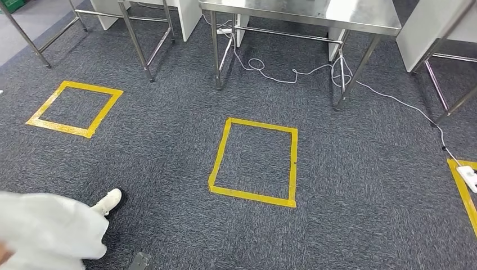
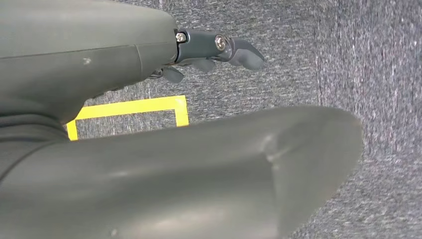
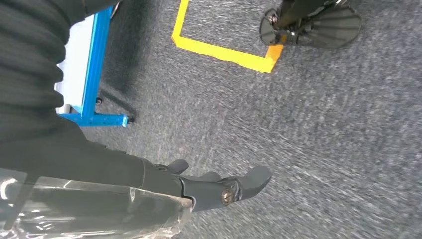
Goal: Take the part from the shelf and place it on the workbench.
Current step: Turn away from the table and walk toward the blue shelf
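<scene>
In the right wrist view my right hand hangs over the carpet, its thumb in clear crinkled plastic. Dark fingers stick out past the plastic, which shows the grey thumb inside. In the left wrist view my left hand hangs over the carpet with nothing in it; its thick grey thumb stands apart from the dark fingers. A steel workbench stands ahead at the top of the head view.
Yellow tape squares mark the grey carpet. A person in white stands at the lower left, one shoe forward. A white cable runs under the bench to a power strip. A blue frame stands behind my right hand.
</scene>
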